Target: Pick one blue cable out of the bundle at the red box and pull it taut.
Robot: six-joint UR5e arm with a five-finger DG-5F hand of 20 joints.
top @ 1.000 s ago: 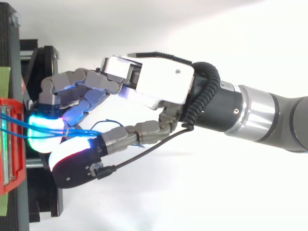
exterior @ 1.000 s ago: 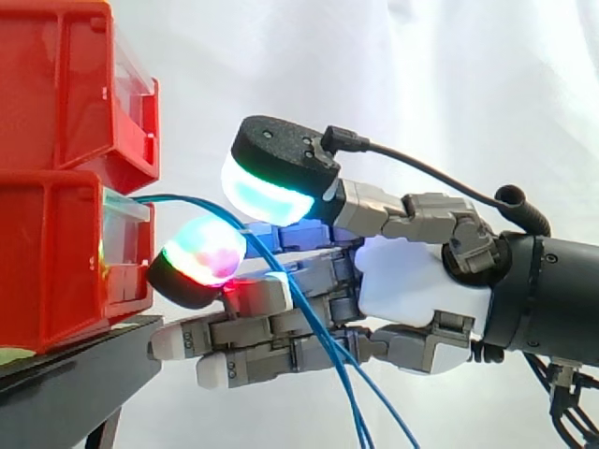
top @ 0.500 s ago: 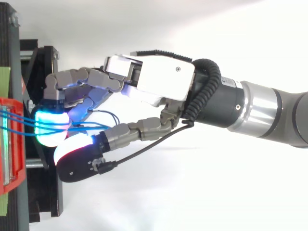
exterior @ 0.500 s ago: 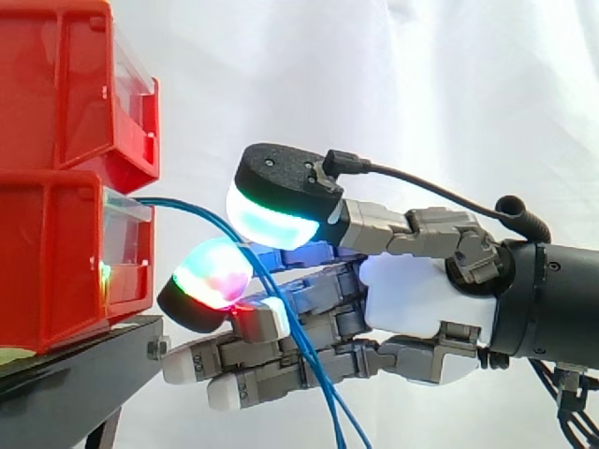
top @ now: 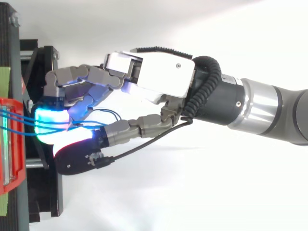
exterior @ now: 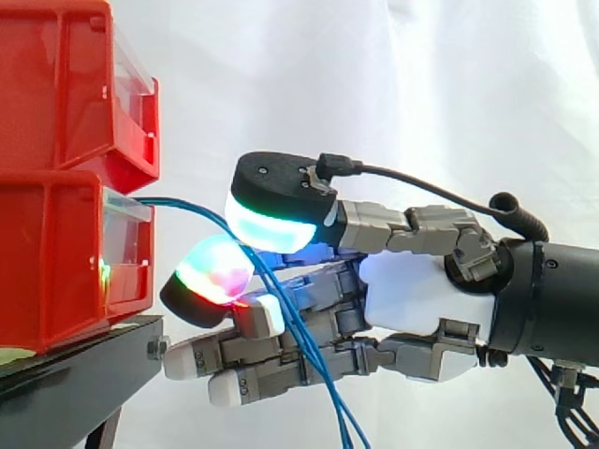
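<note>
Two red bins stood stacked on the black stand (exterior: 75, 383) before the white curtain (exterior: 421, 94). The front of the lower red bin (exterior: 56, 271) sat close to the stand's edge on the hand's side, and the upper red bin (exterior: 65, 84) rested directly on top of it.

The blue cables (exterior: 182, 203) came out at the clear front of the lower bin as a few thin strands. They arched away from the stand's edge and ran into the hand (exterior: 421, 299), which reached in level from the right with its palm well clear of the stand.

The thumb (exterior: 271, 215), glowing cyan and green, lay over the strands. One of the fingers (exterior: 213, 271), its pad lit red, green and magenta, curled up beneath them. Thumb and finger were closed together on the cables just beside the bin's front. I could not tell how many strands were actually caught between the pads.

Past the pinch the strands dropped slack across the lower, straighter fingers and went out at the bottom of the side view. In the top view a small loop of cable lay inside the curl of the hand, and the strands between bin and pads ran nearly straight, side by side.
</note>
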